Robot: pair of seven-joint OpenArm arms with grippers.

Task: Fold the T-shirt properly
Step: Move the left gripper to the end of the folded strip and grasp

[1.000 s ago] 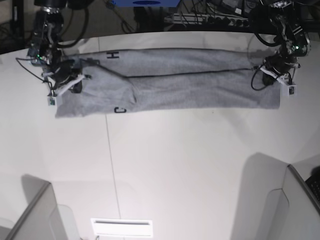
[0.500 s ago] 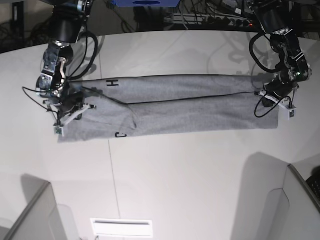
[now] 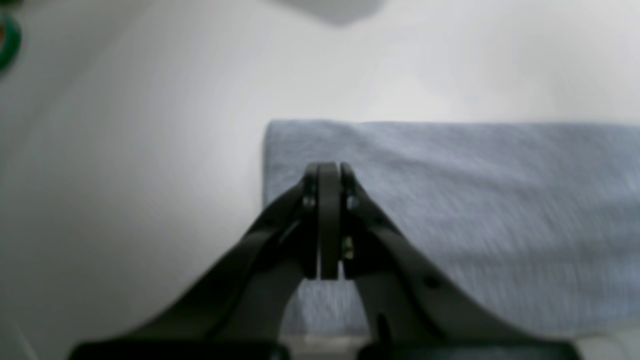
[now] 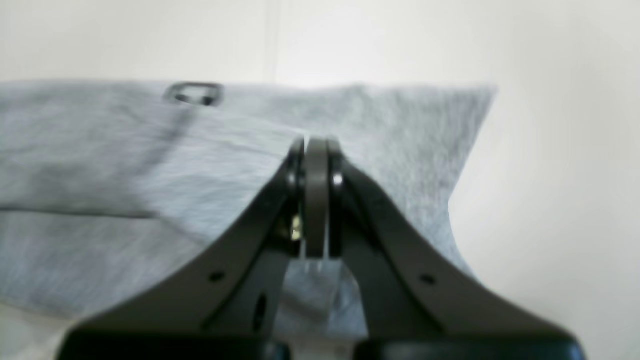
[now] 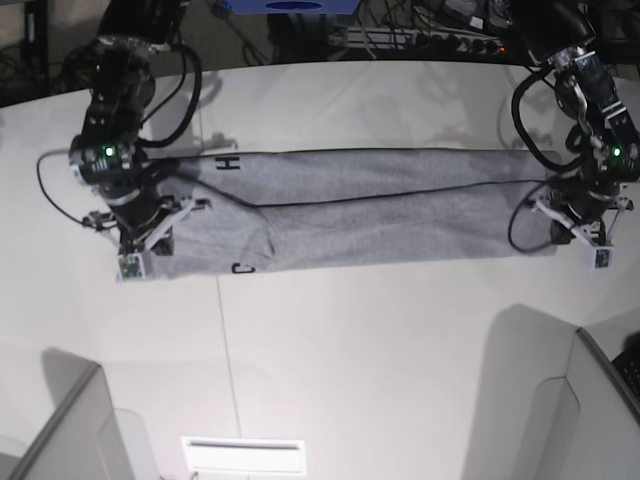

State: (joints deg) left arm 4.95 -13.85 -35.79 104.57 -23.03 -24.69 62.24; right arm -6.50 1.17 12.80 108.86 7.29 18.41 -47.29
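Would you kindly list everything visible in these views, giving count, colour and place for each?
T-shirt: one, heather grey with black letters, folded into a long band across the table's far half.
Table: one, white, filling the base view.
Grey panels: two, at the near corners.
White slotted plate: one, at the near edge.
Cables and equipment: several, dark, behind the table.
Left gripper: one, black, shut and empty above the T-shirt's end at the base view's right.
Right gripper: one, black, shut and empty above the T-shirt's lettered end at the base view's left.
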